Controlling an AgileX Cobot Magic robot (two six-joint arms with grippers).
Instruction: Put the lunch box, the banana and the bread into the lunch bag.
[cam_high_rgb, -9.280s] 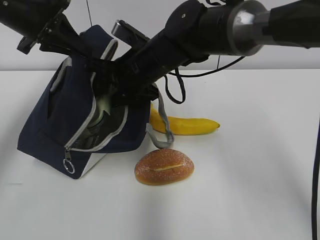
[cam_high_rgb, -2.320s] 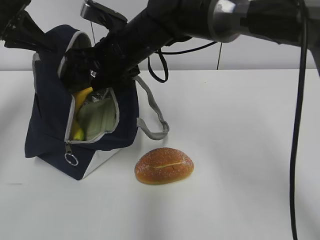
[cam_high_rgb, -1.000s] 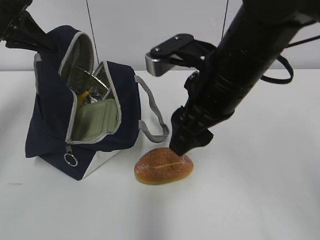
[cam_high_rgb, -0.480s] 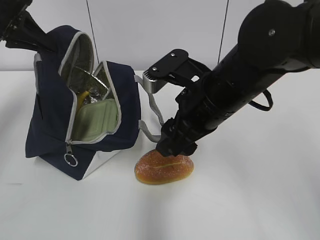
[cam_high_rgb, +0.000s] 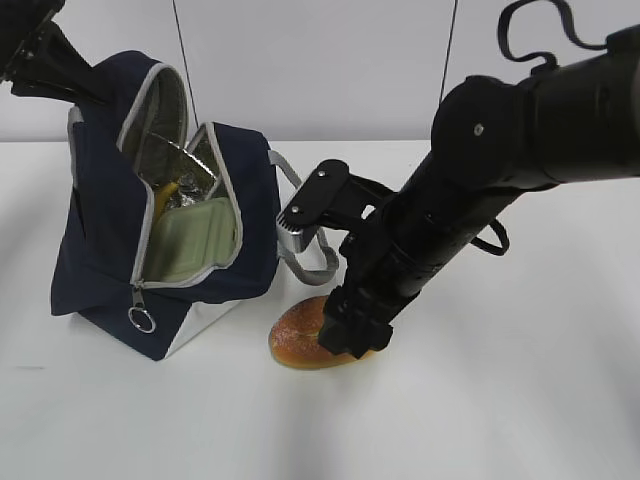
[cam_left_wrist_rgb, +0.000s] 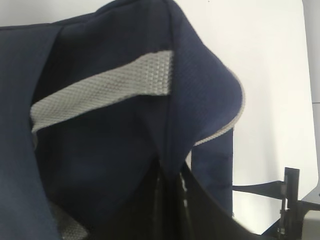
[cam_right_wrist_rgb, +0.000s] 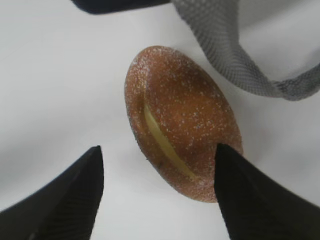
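The navy lunch bag stands open at the left. Inside it I see the lunch box's green lid and a bit of the yellow banana. My left gripper holds the bag's top rear edge; in the left wrist view it is pinched shut on navy fabric. The bread lies on the table right of the bag. My right gripper is down over it. In the right wrist view the gripper is open, its fingers either side of the near end of the bread.
The bag's grey webbing handle lies on the table just behind the bread, also seen in the right wrist view. A ring zipper pull hangs at the bag's front. The white table extends to the right.
The right gripper left the bag after the banana went in, swung right and came down over the bread. The left gripper and the bag's top have moved to the left.
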